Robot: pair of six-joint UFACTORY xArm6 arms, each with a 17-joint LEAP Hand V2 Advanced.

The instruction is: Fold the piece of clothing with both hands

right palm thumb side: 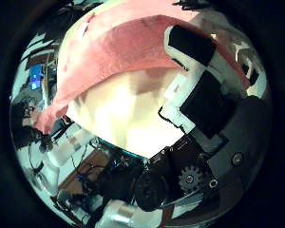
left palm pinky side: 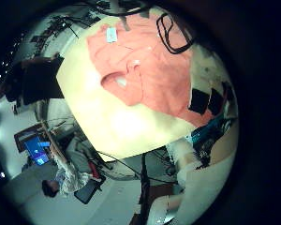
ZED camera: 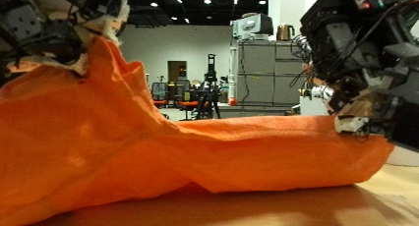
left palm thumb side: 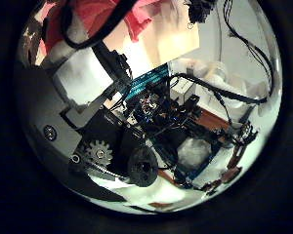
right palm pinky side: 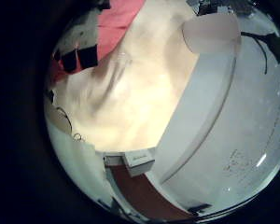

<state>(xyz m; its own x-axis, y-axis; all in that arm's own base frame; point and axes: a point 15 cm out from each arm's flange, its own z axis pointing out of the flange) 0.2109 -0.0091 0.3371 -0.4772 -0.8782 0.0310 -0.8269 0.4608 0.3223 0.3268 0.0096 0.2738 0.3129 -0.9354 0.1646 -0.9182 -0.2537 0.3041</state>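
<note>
An orange garment [ZED camera: 157, 147] lies on the table [ZED camera: 387, 201], with two parts lifted. My left hand [ZED camera: 52, 29] is shut on one part and holds it up high as a peak. My right hand [ZED camera: 356, 84] is lower, fingers curled on the garment's other end just above the table. The left little finger side palm view shows the garment [left palm pinky side: 145, 70] spread on the table [left palm pinky side: 112, 127] with a white label. The right thumb side palm view shows the cloth [right palm thumb side: 114, 52] under my fingers [right palm thumb side: 201, 71]. The right little finger side palm view shows its edge [right palm pinky side: 112, 28].
A bare strip of table shows in front of the garment in the outside view. A grey cabinet [ZED camera: 262, 74] stands far behind the table. The right little finger side palm view shows bare table [right palm pinky side: 149, 93] and a white edge [right palm pinky side: 215, 103] beside it.
</note>
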